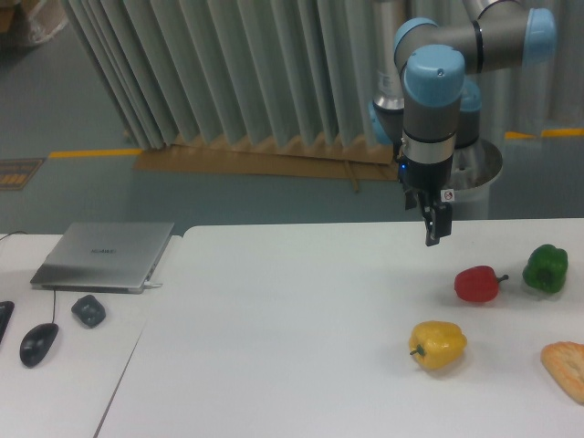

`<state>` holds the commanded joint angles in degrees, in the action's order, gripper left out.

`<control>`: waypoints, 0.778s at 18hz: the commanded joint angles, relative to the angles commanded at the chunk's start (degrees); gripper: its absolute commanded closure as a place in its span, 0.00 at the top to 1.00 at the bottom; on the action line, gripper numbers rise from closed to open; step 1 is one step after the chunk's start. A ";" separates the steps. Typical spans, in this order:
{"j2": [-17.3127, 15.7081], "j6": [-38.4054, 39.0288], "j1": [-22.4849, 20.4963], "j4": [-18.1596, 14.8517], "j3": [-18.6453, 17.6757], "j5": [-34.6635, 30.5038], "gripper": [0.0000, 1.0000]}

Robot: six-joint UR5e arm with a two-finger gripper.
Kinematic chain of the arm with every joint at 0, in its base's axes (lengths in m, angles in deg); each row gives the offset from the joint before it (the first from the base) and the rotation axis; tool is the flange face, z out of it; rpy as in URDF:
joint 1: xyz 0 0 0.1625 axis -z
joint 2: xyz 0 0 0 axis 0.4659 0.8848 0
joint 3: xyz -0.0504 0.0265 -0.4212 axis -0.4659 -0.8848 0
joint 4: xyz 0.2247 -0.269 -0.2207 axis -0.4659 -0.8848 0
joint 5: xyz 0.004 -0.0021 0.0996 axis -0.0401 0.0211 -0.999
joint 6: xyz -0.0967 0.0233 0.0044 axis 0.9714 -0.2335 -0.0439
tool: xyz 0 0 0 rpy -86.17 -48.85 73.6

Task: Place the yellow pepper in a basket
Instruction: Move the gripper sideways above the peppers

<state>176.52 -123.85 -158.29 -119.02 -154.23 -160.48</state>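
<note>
White table [301,301] surface is seen across the lower part of the view, with a second table section adjoining it at the left. At the far left, a dark computer mouse [38,344] is seen with its cable running up and away, and a small dark rounded object [88,310] is positioned just to its right. Behind these, a closed silver laptop [104,255] is laid flat near the rear edge. The middle of the table is followed, further right, by the yellow pepper [438,344], which is resting on the table on its side with its short stem pointed to the left. It is not touched by anything. Above and behind it, well apart from it, the gripper [437,222] is suspended from a grey arm with blue joint caps [436,91], pointing downward over the rear part of the table. Nothing is held by the jaws; they are viewed nearly edge-on as a single dark shape, so how far they are parted cannot be told. To the right of the yellow pepper and further back, a red pepper [478,284] is placed on the table, and a green pepper [546,268] is set just beside it on its right. At the right edge of the view, an orange, rough-textured item [567,367] is partly cut off by the frame.
</note>
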 joint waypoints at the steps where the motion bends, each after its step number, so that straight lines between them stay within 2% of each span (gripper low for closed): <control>1: 0.00 0.26 0.00 -0.17 -0.09 0.17 1.00; 11: -0.35 -0.18 -0.26 0.97 -0.27 -0.09 1.00; 14: -0.97 -0.27 -1.49 1.32 -0.62 0.17 1.00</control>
<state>175.56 -124.12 -159.78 -117.70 -154.85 -160.31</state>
